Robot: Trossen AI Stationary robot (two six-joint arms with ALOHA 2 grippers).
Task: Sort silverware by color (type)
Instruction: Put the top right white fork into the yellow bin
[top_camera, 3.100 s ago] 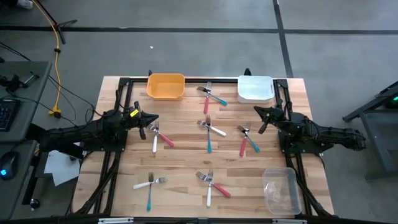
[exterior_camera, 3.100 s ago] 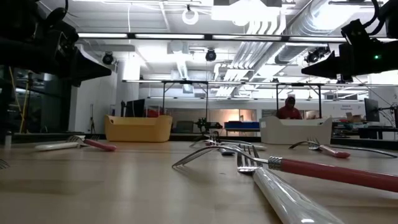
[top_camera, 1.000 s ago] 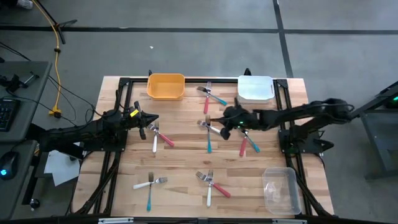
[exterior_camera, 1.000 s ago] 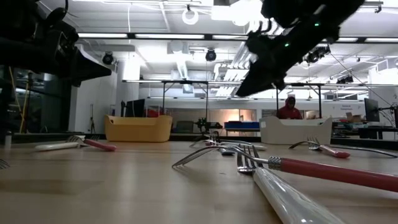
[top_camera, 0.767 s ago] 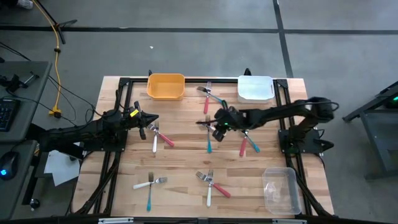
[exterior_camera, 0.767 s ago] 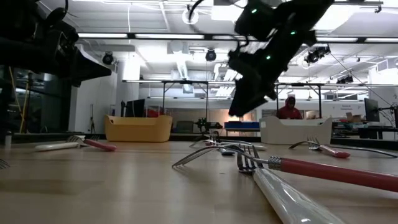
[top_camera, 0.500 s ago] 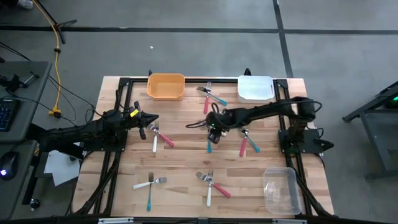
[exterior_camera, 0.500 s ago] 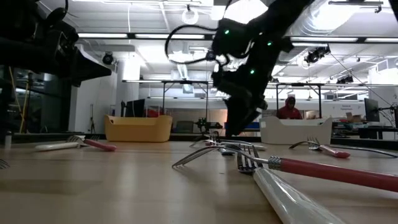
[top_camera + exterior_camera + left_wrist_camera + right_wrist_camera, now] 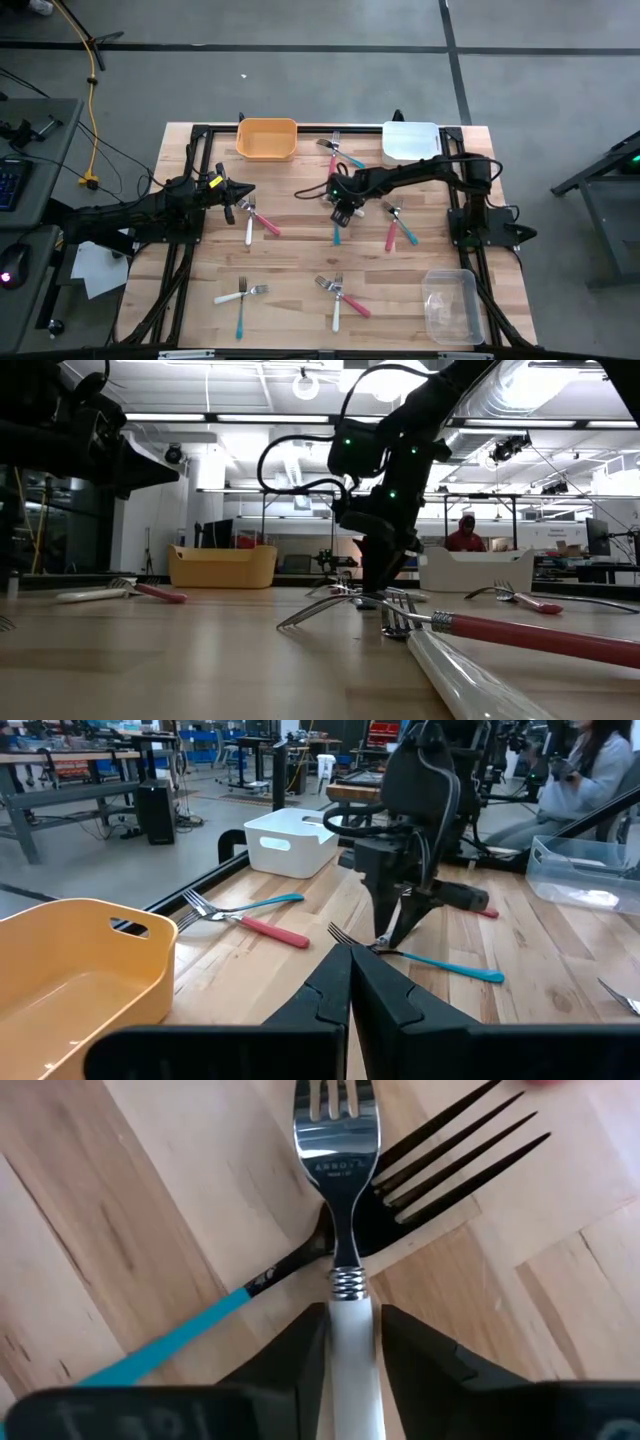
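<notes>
Right gripper [image 9: 343, 213] down at mid-desk [image 9: 300, 250], fingers [image 9: 290, 1355] spread either side of white fork's [image 9: 345, 1280] handle, not clenched. White fork lying across teal fork [image 9: 180, 1335]. Left gripper [image 9: 232, 203] hovering at left, fingers pressed together, empty. Other forks scattered in crossed pairs: near left gripper [image 9: 262, 222], far centre [image 9: 345, 155], right [image 9: 398, 228], near left [image 9: 240, 298], near centre [image 9: 340, 298]. Yellow bin [image 9: 266, 139] and white bin [image 9: 411, 143] along far edge; clear box [image 9: 452, 305] near right.
</notes>
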